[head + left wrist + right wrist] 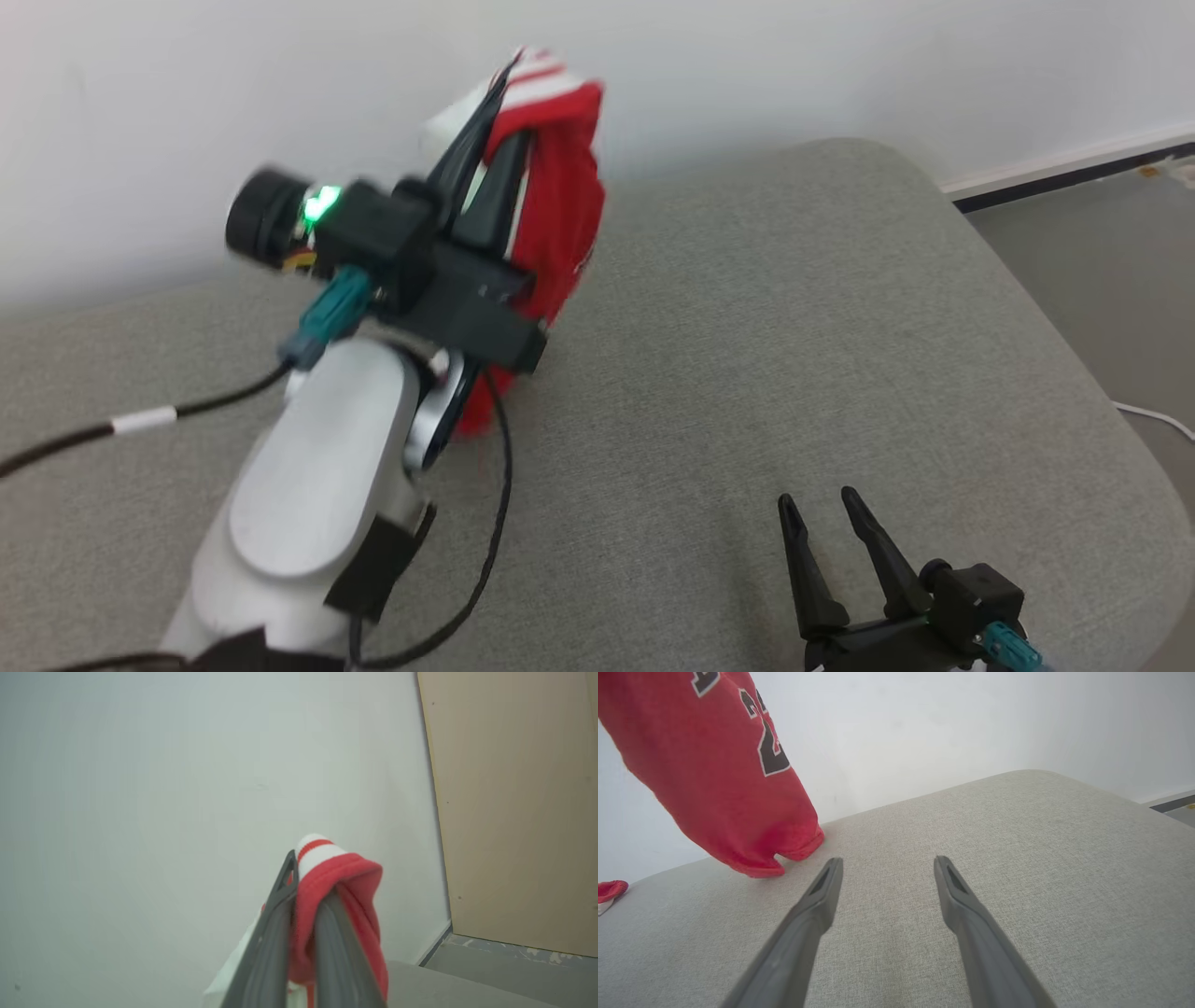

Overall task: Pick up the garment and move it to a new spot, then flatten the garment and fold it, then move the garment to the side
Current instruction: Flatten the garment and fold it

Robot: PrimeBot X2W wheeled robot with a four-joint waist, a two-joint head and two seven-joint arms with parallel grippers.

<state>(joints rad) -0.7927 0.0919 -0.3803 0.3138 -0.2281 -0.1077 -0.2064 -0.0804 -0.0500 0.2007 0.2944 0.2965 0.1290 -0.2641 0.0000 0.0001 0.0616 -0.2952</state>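
Note:
The garment is a red jersey with white striped trim and dark numbers. It hangs lifted above the grey cushion, its lower hem just touching the fabric surface in the right wrist view. My left gripper is raised at the upper middle of the head view and is shut on a bunched fold of the garment, with red and white cloth draped over the fingertips. My right gripper stands open low at the right, its fingers over bare cushion and apart from the cloth.
The cushion's rounded right edge drops to a grey floor with a white cable. A white wall stands right behind the cushion. A beige panel stands to the right in the left wrist view. A small red part of the garment shows at the far left of the right wrist view.

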